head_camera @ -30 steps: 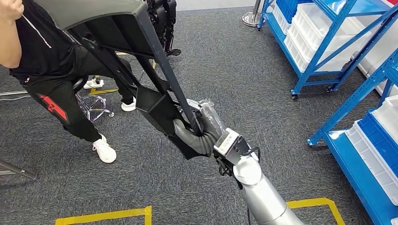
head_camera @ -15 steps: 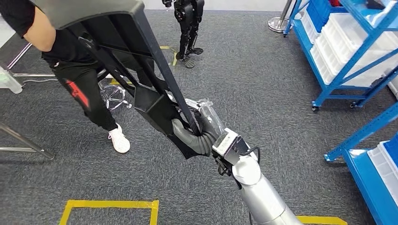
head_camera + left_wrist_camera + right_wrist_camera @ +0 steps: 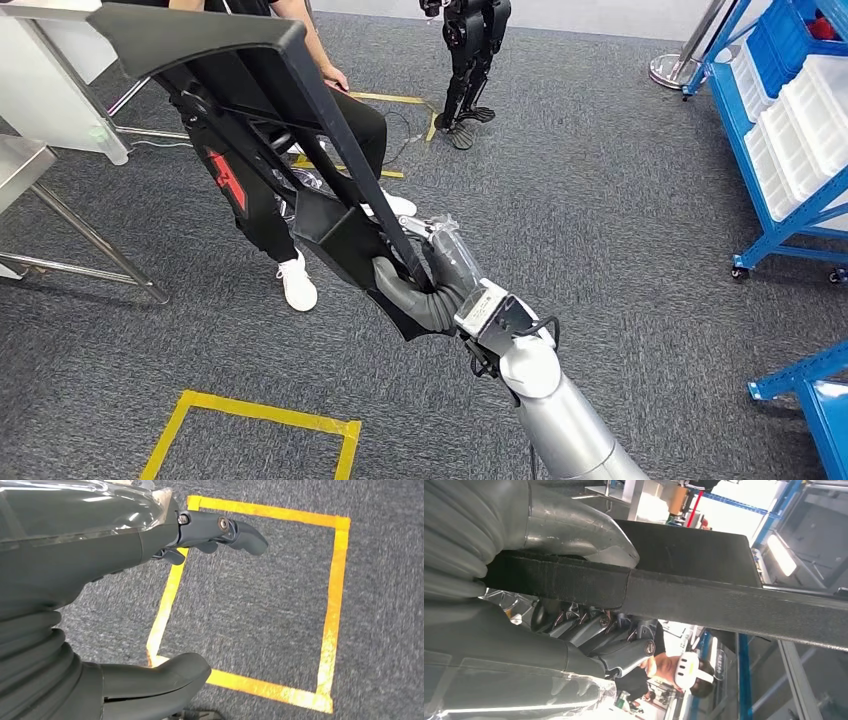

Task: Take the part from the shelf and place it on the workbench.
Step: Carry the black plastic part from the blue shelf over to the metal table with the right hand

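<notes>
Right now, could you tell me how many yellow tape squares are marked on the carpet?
2 in the head view: a yellow tape square on the grey carpet, lower left, partly cut off by the frame, and another partly hidden behind the seated person. Others may lie outside the picture.

Seated person (image 3: 300, 170) and table legs (image 3: 95, 240) close behind the held part (image 3: 250, 130); open carpet (image 3: 620, 210) rightward.

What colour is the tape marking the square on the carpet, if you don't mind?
Yellow. The tape square shows best in the left wrist view, on grey carpet.
</notes>
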Controlling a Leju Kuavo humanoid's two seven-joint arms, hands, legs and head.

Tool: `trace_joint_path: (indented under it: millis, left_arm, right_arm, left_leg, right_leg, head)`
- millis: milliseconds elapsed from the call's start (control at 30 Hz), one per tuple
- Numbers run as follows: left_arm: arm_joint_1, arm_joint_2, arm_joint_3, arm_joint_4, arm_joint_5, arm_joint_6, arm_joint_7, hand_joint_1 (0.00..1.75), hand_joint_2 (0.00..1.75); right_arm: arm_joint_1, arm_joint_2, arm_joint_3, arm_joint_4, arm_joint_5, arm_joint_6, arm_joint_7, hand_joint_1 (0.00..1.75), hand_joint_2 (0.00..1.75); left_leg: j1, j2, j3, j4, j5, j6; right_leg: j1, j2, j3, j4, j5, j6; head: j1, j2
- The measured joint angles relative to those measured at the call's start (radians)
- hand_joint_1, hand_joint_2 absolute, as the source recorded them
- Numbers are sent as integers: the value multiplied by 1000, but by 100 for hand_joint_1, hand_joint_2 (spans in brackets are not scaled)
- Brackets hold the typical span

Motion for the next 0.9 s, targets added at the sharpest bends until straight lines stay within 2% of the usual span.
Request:
trace_joint_path:
  millis: [67,100,133,167,200,233,267,333,367,400,433,500,533,567,633,700,733,767,833,867,900]
  left_arm:
    - [1,1,0,0,-1,-2,-2,0,175]
    - [0,1,0,0,-2,-3,-2,0,175]
    - [0,0,0,0,-3,-4,-2,0,175]
    - [-1,-1,0,1,-3,-5,-2,0,175]
    - [0,-2,0,1,-2,-6,-2,0,175]
    - [1,-3,0,2,-2,-8,-2,0,175]
    - [1,-3,0,2,-1,-11,-2,0,175]
    - [1,-3,1,2,2,-16,-2,0,175]
    - [0,-3,1,2,3,-17,-2,0,175]
    - [-1,-3,1,2,4,-17,-2,0,175]
    - [-2,-3,1,2,6,-18,-2,0,175]
    - [-1,-3,1,3,8,-18,-2,0,175]
    - [-1,-3,1,3,8,-18,-2,0,175]
    - [-1,-3,1,3,8,-19,-2,0,175]
    - [-4,-4,2,3,9,-22,-2,0,175]
    - [-5,-5,2,3,10,-31,-2,0,175]
    - [-3,-5,2,3,10,-34,-1,0,175]
    - [-1,-5,3,4,11,-37,-1,0,175]
    - [3,-6,5,4,11,-37,1,0,175]
    - [5,-6,6,5,11,-35,2,0,175]
    - [8,-6,8,5,12,-33,2,0,175]
  right_arm:
    - [1,1,2,-2,3,-5,0,175,175]
    - [2,1,3,-3,5,-8,0,175,175]
    - [4,0,3,-4,6,-11,0,175,175]
    - [7,-1,4,-5,9,-14,0,175,175]
    - [10,-3,4,-5,11,-16,0,175,175]
    - [12,-6,5,-5,12,-17,-1,175,175]
    - [13,-8,6,-5,13,-19,-2,175,175]
    - [13,-10,8,-5,13,-22,-4,175,175]
    - [12,-11,8,-5,13,-23,-5,175,175]
    - [12,-12,9,-6,13,-24,-5,175,175]
    - [12,-13,10,-6,12,-25,-6,175,175]
    - [12,-15,11,-8,12,-25,-6,175,175]
    - [12,-16,12,-9,12,-25,-6,175,175]
    - [12,-17,12,-10,12,-25,-7,175,175]
    - [13,-21,13,-12,11,-26,-8,175,175]
    - [17,-26,15,-12,11,-26,-8,175,175]
    - [18,-28,16,-12,10,-26,-8,175,175]
    - [17,-29,18,-12,10,-26,-8,175,175]
    - [16,-29,23,-12,7,-27,-9,175,175]
    - [15,-29,26,-12,6,-27,-10,175,175]
    - [15,-28,29,-11,4,-27,-11,175,175]
  left_leg:
    - [0,47,-23,49,-32,-9]
    - [0,77,-50,105,-64,-12]
    - [0,95,-85,174,-98,-15]
    - [2,102,-119,239,-124,-17]
    - [2,105,-142,281,-134,-18]
    - [2,107,-145,284,-125,-18]
    - [2,111,-126,246,-99,-16]
    - [-1,140,-51,107,-38,-9]
    - [-5,153,-20,51,-20,-4]
    - [-8,162,-3,20,-14,1]
    - [-12,161,1,10,-16,6]
    - [-12,139,2,3,-11,18]
    - [-11,129,6,-2,-8,25]
    - [-8,120,11,-8,-4,31]
    - [-5,100,15,-12,-1,39]
    - [-5,75,15,-12,-2,41]
    - [-5,62,16,-11,-2,40]
    - [-4,48,17,-11,-2,40]
    - [-4,22,18,-8,-4,35]
    - [-5,11,17,-5,-6,31]
    - [-6,1,14,-3,-7,26]
  right_leg:
    - [-1,-17,3,-5,2,-14]
    - [0,-26,4,-5,1,-20]
    - [3,-37,4,-5,-1,-25]
    - [6,-48,4,-5,-2,-28]
    - [8,-59,4,-5,-3,-29]
    - [9,-69,4,-5,-4,-30]
    - [10,-80,5,-5,-5,-31]
    - [14,-97,10,-5,-10,-28]
    - [18,-104,12,-5,-13,-24]
    - [21,-111,14,-5,-15,-20]
    - [23,-119,15,-5,-17,-15]
    - [24,-130,17,-6,-22,-5]
    - [23,-119,15,4,-29,-1]
    - [22,-98,4,32,-43,0]
    - [17,-49,-52,151,-92,-4]
    - [15,-33,-118,272,-131,-2]
    - [14,-31,-130,286,-128,4]
    - [12,-29,-120,259,-110,14]
    - [4,-5,-57,118,-49,31]
    - [1,8,-27,55,-25,32]
    - [-1,18,-8,14,-11,28]
  head:
    - [-2,0]
    - [-3,0]
    - [-4,0]
    - [-4,0]
    - [-4,0]
    - [-4,0]
    - [-4,0]
    - [-4,0]
    - [-4,0]
    - [-4,0]
    - [-3,0]
    - [-3,0]
    - [-3,0]
    - [-2,0]
    - [-1,0]
    - [0,0]
    - [0,0]
    - [0,0]
    - [0,0]
    - [0,0]
    - [0,0]
